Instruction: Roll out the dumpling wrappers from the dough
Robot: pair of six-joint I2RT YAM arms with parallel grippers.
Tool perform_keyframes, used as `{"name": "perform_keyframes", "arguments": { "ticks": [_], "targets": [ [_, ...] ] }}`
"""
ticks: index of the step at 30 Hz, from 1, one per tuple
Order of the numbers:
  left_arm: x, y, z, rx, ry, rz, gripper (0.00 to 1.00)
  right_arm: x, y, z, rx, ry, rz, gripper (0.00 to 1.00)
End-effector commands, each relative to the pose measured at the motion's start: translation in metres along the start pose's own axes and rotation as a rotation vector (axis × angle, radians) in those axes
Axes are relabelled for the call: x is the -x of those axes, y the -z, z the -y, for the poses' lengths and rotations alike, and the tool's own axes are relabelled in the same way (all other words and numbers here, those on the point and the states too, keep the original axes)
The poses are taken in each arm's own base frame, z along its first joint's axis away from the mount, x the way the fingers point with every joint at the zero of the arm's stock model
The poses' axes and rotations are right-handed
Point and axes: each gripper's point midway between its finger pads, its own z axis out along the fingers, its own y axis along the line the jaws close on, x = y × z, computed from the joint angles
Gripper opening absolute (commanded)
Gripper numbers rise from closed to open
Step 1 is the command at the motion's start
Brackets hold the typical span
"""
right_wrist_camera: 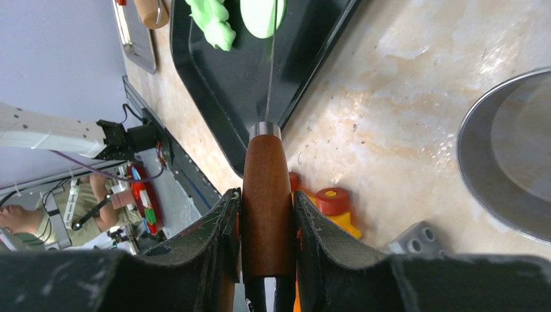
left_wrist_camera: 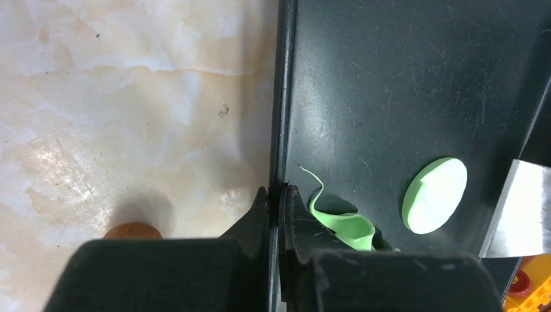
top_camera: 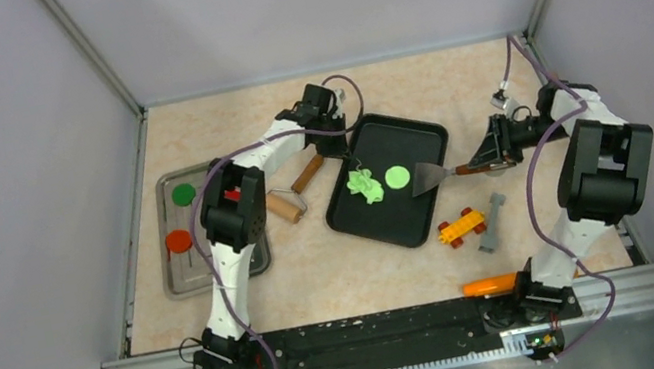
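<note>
A black tray (top_camera: 401, 136) lies mid-table. On it sit a ragged lime-green scrap of dough (top_camera: 365, 185) and, just to its right, a round flat dumpling wrapper (top_camera: 397, 176). My left gripper (top_camera: 344, 155) is shut on the tray's left rim (left_wrist_camera: 284, 97), one jaw outside and one inside; the dough (left_wrist_camera: 344, 224) curls beside the inner jaw, and the wrapper (left_wrist_camera: 435, 195) lies further right. My right gripper (top_camera: 492, 152) is shut on a spatula's wooden handle (right_wrist_camera: 266, 195). The metal blade (top_camera: 427, 177) rests over the tray's right side, next to the wrapper (right_wrist_camera: 260, 16).
A wooden rolling pin (top_camera: 290, 201) lies left of the black tray. A steel tray (top_camera: 178, 272) at far left holds green and red discs. A yellow toy car (top_camera: 460, 226) and a grey block (top_camera: 492, 221) sit to the right of the black tray. A metal dish (right_wrist_camera: 507, 162) is beside my right gripper.
</note>
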Motion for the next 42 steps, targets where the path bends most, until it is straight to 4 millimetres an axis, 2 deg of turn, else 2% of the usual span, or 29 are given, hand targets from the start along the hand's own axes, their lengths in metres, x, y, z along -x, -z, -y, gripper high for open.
{"name": "perform_keyframes", "arguments": {
  "ticks": [1,10,18,23,31,36,42],
  "targets": [
    [-0.012,0.005,-0.021,0.082,0.055,-0.03,0.0,0.018,0.006,-0.002,0.018,0.052,0.025,0.0],
    [-0.028,0.003,-0.013,0.025,0.071,-0.069,0.0,0.016,-0.006,0.029,-0.058,-0.022,-0.004,0.0],
    [-0.03,0.002,-0.007,-0.01,0.075,-0.081,0.0,0.016,-0.01,0.059,-0.165,-0.083,-0.033,0.0],
    [-0.033,0.001,-0.003,-0.044,0.076,-0.094,0.0,0.012,-0.016,0.066,-0.153,-0.1,-0.06,0.0],
    [-0.033,-0.001,0.003,-0.09,0.067,-0.101,0.0,0.017,-0.021,0.075,-0.139,-0.094,-0.085,0.0],
    [-0.031,-0.003,0.002,-0.097,0.066,-0.1,0.0,0.008,-0.022,0.08,-0.135,-0.099,-0.132,0.0],
    [-0.032,-0.004,0.001,-0.104,0.07,-0.105,0.0,-0.003,-0.026,0.076,-0.102,-0.096,-0.2,0.0]
  ]
}}
